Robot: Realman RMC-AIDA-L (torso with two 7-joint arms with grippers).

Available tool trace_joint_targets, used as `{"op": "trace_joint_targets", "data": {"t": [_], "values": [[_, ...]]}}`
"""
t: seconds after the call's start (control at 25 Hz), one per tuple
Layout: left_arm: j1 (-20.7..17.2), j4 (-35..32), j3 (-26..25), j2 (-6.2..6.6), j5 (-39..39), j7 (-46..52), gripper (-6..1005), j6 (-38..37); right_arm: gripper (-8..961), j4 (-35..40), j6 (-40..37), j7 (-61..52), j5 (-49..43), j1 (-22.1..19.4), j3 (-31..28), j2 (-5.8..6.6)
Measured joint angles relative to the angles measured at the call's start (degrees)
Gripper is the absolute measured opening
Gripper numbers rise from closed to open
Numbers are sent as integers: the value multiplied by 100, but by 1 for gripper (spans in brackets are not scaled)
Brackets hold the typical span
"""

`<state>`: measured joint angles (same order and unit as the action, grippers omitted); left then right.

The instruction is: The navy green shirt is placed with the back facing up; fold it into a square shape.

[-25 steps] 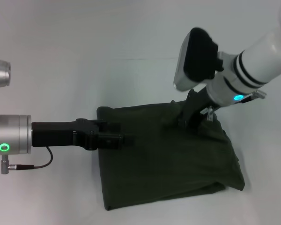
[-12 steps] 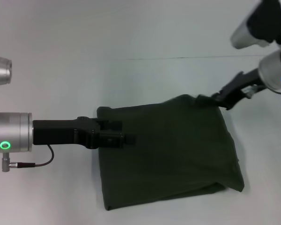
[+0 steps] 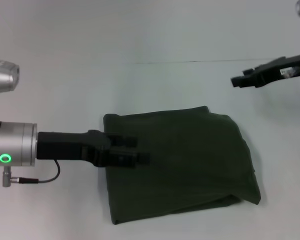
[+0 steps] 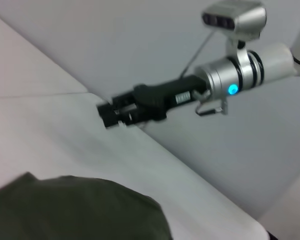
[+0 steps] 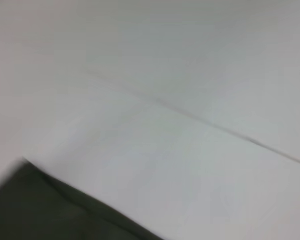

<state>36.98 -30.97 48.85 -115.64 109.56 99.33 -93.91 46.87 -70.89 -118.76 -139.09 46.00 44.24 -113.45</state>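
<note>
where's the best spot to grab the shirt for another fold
Probably the far right corner of the shirt, coming from the right: that edge lies loose and slightly raised, and the right gripper hangs nearest. The left gripper sits over the left edge.

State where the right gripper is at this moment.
In the head view the right gripper hangs in the air at the far right, clear of the folded navy green shirt, beyond its far right corner; the left gripper is over the shirt's left edge.
</note>
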Motion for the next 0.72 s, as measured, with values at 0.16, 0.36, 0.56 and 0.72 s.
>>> {"op": "trace_joint_targets", "data": {"t": [0.16,0.36,0.56,0.72], "values": [[-3,51,185,-33,20,21,907,-123,446,-119,-999,232,638,29,13,148],[32,308,514,-90,22,24,906,-62,654,-326,-1858,30,557,236,56,267],[16,399,872,-171,30,-13,905,349,779,-447,-1899,-142,454,304,70,350],[-4,448,1004,-228,230,-22,906,643,776,-491,-1897,-165,440,306,82,365]]}}
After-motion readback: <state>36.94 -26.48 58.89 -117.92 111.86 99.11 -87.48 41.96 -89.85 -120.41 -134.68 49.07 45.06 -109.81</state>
